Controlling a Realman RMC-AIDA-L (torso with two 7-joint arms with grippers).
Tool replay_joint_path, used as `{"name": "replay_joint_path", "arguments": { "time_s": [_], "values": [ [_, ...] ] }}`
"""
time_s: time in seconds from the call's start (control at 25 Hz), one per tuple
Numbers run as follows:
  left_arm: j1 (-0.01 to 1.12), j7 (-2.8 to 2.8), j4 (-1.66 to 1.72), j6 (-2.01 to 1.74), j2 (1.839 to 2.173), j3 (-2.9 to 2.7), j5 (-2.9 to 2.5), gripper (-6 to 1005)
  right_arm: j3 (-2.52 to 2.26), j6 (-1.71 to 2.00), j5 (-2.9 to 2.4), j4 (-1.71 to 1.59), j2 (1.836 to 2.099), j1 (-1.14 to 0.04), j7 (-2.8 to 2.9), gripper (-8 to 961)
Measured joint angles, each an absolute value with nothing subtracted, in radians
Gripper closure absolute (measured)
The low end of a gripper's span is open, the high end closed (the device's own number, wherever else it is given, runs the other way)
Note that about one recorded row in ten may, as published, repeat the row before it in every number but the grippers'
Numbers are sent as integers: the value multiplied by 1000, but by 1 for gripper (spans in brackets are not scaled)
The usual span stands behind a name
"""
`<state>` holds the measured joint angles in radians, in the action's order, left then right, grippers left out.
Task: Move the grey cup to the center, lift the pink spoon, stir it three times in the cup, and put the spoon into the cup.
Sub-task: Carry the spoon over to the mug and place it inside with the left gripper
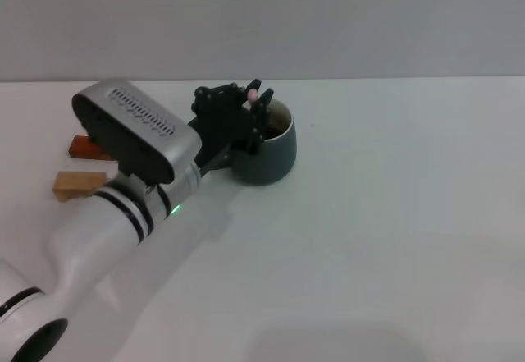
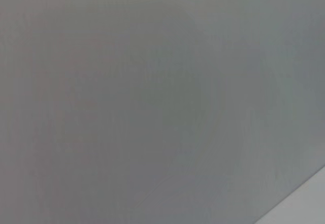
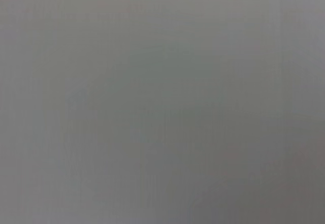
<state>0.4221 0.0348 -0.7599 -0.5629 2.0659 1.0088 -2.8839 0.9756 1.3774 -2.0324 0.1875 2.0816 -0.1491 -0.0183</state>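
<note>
In the head view the grey cup (image 1: pixel 273 155) stands on the white table near the middle, a little toward the back. My left gripper (image 1: pixel 257 98) hangs over the cup's left rim, held about level. Its black fingers are shut on the pink spoon (image 1: pixel 252 95), of which only the pale pink handle end shows between them. The spoon's bowl is hidden inside the cup behind the gripper. The cup's handle is hidden too. Both wrist views show plain grey, the left one also a white corner at the lower right. My right gripper is out of sight.
A reddish-brown block (image 1: pixel 84 146) and a tan block (image 1: pixel 77 184) lie at the left, partly behind my left arm (image 1: pixel 139 165). The white table (image 1: pixel 394 231) stretches to the right and front of the cup.
</note>
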Motion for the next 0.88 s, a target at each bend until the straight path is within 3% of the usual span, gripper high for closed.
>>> {"name": "replay_joint_path", "arguments": {
  "time_s": [0.4,0.88],
  "values": [
    [455,32,-758,-563,2069,982,-2884,744,976,1378,-2031,183,2082,-147,-18,954],
    [365,40,-774,-563,2065,986,-2884,737,974,1377,-2034,184,2082,-156,-18,953]
  ]
}}
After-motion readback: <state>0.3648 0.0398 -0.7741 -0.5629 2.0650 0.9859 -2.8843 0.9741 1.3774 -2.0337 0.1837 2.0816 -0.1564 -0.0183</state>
